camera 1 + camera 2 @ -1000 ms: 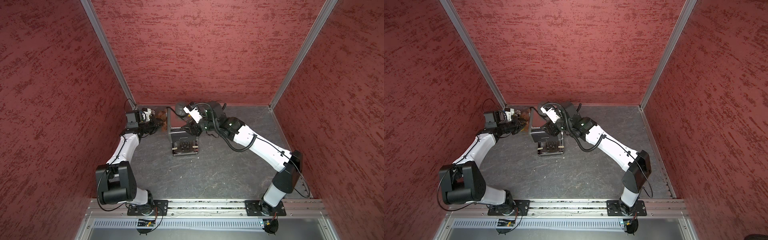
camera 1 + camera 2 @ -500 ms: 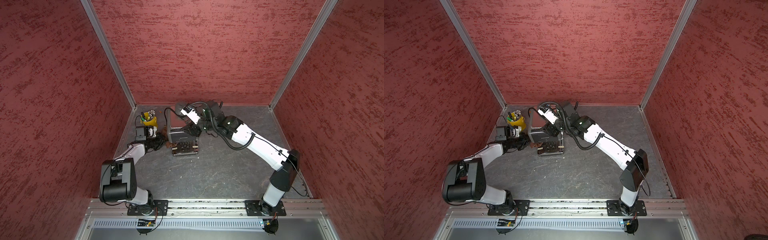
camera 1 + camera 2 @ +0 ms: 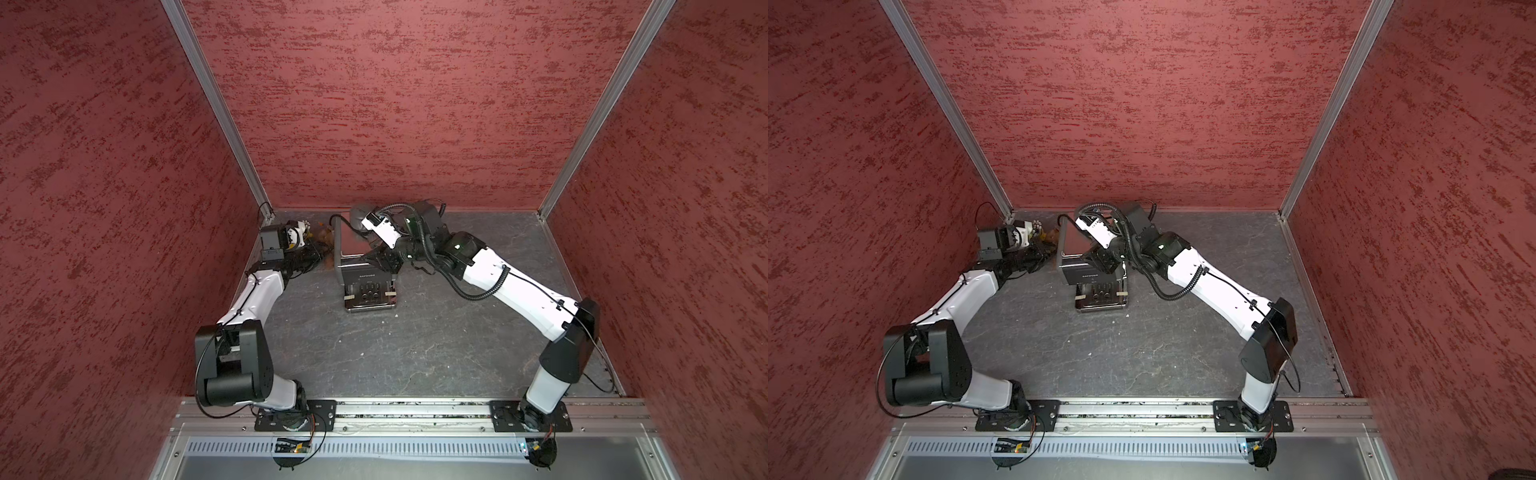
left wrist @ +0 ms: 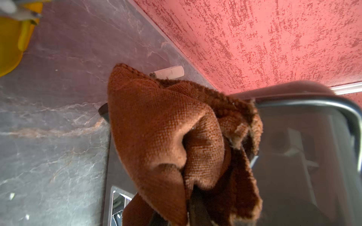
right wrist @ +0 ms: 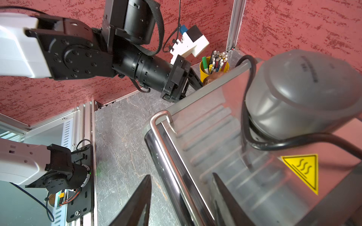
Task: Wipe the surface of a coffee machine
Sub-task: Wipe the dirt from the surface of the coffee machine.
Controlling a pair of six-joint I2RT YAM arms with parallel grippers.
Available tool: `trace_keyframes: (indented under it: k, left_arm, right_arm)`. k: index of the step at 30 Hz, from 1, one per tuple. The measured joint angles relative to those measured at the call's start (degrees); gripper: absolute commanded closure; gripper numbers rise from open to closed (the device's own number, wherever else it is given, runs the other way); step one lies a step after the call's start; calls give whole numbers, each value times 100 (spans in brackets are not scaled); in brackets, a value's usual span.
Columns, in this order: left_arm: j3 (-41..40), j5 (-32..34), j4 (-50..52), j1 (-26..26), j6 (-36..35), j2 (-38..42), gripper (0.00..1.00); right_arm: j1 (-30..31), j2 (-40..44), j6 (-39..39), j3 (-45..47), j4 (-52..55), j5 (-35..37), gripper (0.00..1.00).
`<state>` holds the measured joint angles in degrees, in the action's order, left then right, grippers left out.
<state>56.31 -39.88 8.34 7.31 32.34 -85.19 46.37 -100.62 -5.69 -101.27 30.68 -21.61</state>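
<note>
The coffee machine (image 3: 365, 272) (image 3: 1088, 272) stands near the back wall, its steel drip tray (image 3: 370, 306) facing front. My left gripper (image 3: 320, 251) (image 4: 195, 197) is shut on a brown cloth (image 4: 166, 133) (image 3: 327, 239), which is pressed against the machine's left side panel (image 4: 305, 156). My right gripper (image 5: 181, 175) (image 3: 380, 259) is open over the machine's top, with one finger on each side of the chrome rail (image 5: 172, 160) and not touching it. The grey domed cap (image 5: 303, 88), black cord (image 5: 247, 97) and yellow warning sticker (image 5: 303, 170) sit on the top plate.
A yellow bucket of pens (image 5: 213, 65) (image 4: 9, 39) stands in the back left corner behind the left gripper. Red walls close in the back and both sides. A metal rail (image 3: 415, 409) holding both arm bases runs along the front.
Half a second ago the left arm was lower and nearer the front, by the machine's base; it has swung back up to the upper left side with the cloth. The right arm has barely shifted.
</note>
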Motion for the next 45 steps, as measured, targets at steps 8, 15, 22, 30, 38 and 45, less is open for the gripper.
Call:
trace_keyframes:
  k: [8,15,22,30,38,45]
  left_arm:
    - [-975,-2,-654,-50,68,-654,100]
    - [-1473,-9,-734,-74,66,-540,100]
    - [-1906,98,-802,-229,138,-68,100]
    - [-2638,520,-756,-796,433,957,100]
    - [-3126,1016,-1427,-1427,964,1069,100]
    - [-3119,1486,-2103,-2181,1462,765,100]
  right_arm:
    - [0,0,76,0,2,-2,52]
    - [0,0,98,-2,2,0,52]
    - [17,-24,98,-31,11,0,52]
    - [28,-24,98,-31,9,0,52]
    - [35,-22,96,-20,0,-9,52]
    - [37,46,94,136,-170,-31,52]
